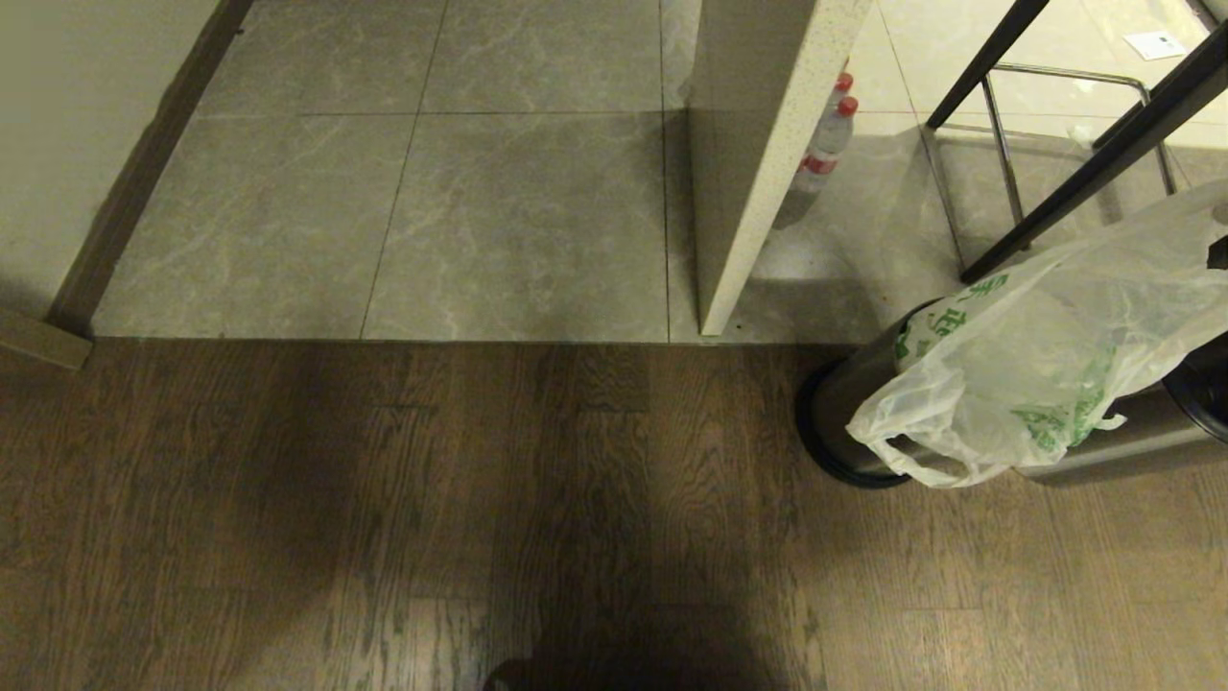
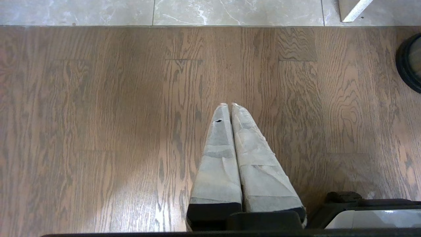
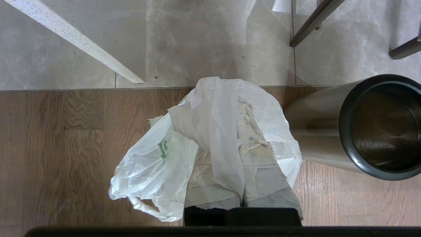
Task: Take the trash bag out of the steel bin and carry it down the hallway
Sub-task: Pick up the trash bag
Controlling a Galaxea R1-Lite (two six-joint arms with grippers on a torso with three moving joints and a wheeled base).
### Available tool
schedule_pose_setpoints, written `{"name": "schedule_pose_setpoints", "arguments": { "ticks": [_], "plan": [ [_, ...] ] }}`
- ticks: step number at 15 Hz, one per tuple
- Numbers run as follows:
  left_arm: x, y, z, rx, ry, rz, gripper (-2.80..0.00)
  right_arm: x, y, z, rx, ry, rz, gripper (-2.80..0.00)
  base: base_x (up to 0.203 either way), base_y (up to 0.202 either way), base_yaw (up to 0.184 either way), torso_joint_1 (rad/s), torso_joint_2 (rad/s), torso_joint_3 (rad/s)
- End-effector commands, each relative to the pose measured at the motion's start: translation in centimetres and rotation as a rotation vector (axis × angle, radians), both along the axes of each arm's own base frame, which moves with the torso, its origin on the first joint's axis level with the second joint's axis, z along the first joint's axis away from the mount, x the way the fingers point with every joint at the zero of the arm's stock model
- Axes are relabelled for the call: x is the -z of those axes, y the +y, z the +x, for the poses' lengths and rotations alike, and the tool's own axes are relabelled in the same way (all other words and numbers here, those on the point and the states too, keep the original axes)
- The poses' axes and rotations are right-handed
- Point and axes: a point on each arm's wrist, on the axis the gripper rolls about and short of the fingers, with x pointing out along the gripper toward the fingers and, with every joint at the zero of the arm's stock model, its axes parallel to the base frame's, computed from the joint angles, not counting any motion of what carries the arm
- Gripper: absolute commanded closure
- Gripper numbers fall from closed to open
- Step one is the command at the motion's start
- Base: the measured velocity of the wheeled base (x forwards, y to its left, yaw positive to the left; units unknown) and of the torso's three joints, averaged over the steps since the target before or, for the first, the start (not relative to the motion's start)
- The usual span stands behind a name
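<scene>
One end effector, the right [image 3: 241, 144], is clamped on the trash bag [image 3: 210, 131], which drapes from it, crinkled, translucent whitish with green print, just beside the steel bin [image 3: 378, 128]. Left end effector [image 2: 229, 105] hangs closed, empty. Beyond lie the hallway [image 1: 432, 192] tiles.

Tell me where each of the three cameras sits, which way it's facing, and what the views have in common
Head view: high on the robot, looking forward and down at the wood-plank floor and grey tiles; no arm shows.
Left wrist view: behind the left gripper, shut and empty, facing bare planks.
Right wrist view: behind the right gripper, shut on the trash bag, the steel bin alongside.
Shared: head and right wrist views both show the bag, the bin and the speckled white panel.
</scene>
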Motion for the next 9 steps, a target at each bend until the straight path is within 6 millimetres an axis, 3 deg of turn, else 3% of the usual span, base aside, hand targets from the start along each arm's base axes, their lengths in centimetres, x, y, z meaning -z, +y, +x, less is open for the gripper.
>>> {"name": "schedule_pose_setpoints", "arguments": {
  "ticks": [1, 9],
  "plan": [
    [0.04, 0.00, 0.01, -0.001, 0.001, -0.001, 0.00, 0.03, -0.01, 0.08, -0.001, 0.002, 0.000, 0.00, 0.000, 0.000, 0.000, 0.000, 0.00, 0.000],
    [0.04, 0.00, 0.01, -0.001, 0.001, -0.001, 0.00, 0.03, -0.01, 0.08, -0.001, 0.002, 0.000, 0.00, 0.000, 0.000, 0.000, 0.000, 0.00, 0.000]
  ]
}}
